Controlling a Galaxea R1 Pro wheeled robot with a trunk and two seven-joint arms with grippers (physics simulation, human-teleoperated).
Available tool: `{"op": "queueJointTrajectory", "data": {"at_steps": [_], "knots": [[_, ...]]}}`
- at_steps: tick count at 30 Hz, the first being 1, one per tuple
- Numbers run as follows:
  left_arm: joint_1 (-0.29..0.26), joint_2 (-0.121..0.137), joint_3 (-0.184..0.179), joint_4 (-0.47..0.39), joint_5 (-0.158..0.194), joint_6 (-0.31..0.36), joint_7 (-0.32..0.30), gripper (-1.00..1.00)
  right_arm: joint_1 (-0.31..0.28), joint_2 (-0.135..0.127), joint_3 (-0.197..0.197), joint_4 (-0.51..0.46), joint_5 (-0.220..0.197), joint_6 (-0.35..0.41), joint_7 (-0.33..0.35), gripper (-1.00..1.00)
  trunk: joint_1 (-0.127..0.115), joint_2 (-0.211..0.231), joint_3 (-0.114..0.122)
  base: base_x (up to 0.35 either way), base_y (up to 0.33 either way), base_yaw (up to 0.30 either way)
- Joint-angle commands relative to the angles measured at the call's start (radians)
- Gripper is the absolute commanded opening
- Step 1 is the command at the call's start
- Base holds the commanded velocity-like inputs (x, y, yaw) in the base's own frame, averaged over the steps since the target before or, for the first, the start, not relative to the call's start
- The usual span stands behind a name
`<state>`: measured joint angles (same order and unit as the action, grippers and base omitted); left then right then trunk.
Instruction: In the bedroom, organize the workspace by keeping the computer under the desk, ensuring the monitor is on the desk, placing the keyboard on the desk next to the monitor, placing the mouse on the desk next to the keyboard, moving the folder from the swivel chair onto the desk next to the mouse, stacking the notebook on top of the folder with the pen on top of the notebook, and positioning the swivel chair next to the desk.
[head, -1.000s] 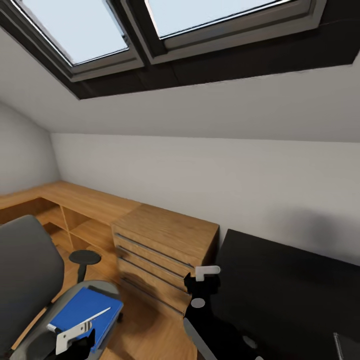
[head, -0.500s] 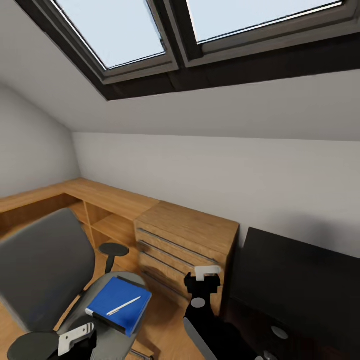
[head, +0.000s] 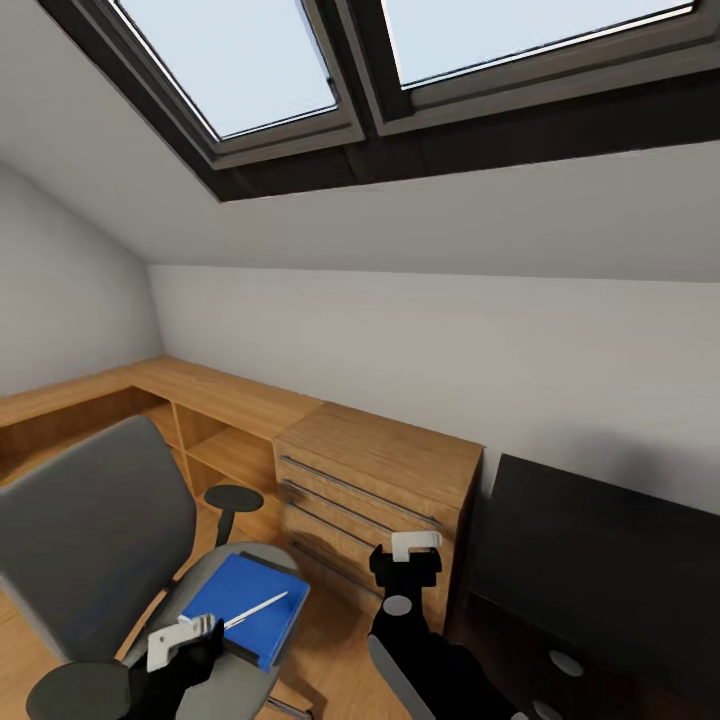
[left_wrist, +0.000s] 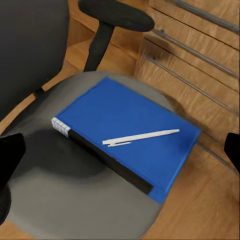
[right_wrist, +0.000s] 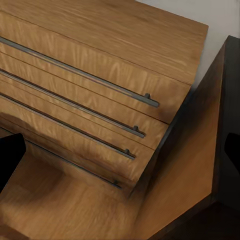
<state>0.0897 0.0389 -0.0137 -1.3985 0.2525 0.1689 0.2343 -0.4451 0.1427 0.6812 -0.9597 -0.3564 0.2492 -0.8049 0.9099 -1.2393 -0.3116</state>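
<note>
The grey swivel chair (head: 90, 540) stands at the lower left of the head view. On its seat (left_wrist: 60, 200) lies the blue folder (head: 235, 600) (left_wrist: 115, 112), black spine toward me, with the white pen (head: 256, 610) (left_wrist: 141, 137) resting on top. My left gripper (head: 181, 641) hovers open just above the folder's near edge, touching nothing. Farther right, my right gripper (head: 411, 548) is open in front of the wooden chest, holding nothing. The black desk (head: 600, 560) is at the right. Computer, monitor, keyboard, mouse and notebook are out of view.
A light wood chest (head: 380, 490) (right_wrist: 100, 85) with long steel handles stands between chair and desk. A low wooden shelf unit (head: 180, 410) runs along the left wall. The sloped wall and skylight (head: 380, 60) are above. The chair's black armrest (left_wrist: 117, 12) is beside the folder.
The view has panned left, so everything sits farther right in the picture. My left gripper has risen and come closer to the folder's near edge. The right gripper looks unchanged.
</note>
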Motion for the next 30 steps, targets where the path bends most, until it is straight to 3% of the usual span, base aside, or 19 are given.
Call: {"op": "queueJointTrajectory", "data": {"at_steps": [1,3,6,9,19,30], "knots": [[0.0,0.0,-0.003,-0.032,0.008,0.021,0.006,1.0,-0.001,-0.001,0.003,-0.001,-0.004,0.007,-0.007,1.0,0.0,-0.001,-0.001,-0.001,0.002,0.0],[0.001,0.0,-0.008,-0.12,0.008,0.097,0.007,1.0,-0.001,0.0,0.003,-0.001,-0.004,0.007,-0.007,1.0,0.0,-0.001,-0.001,0.0,0.001,0.0],[0.0,-0.001,-0.012,-0.18,0.008,0.205,0.007,1.0,-0.001,0.0,0.004,-0.001,-0.005,0.008,-0.007,1.0,0.0,-0.001,-0.001,0.0,0.0,0.0],[0.0,-0.013,-0.015,-0.208,0.008,0.267,0.008,1.0,-0.001,0.002,0.004,-0.001,-0.006,0.008,-0.007,1.0,0.0,-0.001,-0.001,0.0,0.0,0.0],[-0.001,-0.027,-0.009,-0.22,0.009,0.299,0.008,1.0,-0.001,0.003,0.004,0.005,-0.007,0.008,0.011,1.0,0.0,-0.001,-0.001,0.004,0.019,0.0],[-0.001,-0.019,0.01,-0.221,0.008,0.297,0.008,1.0,-0.001,0.003,0.004,0.01,-0.021,0.007,0.09,1.0,0.0,-0.001,-0.001,0.12,0.243,0.0]]}}
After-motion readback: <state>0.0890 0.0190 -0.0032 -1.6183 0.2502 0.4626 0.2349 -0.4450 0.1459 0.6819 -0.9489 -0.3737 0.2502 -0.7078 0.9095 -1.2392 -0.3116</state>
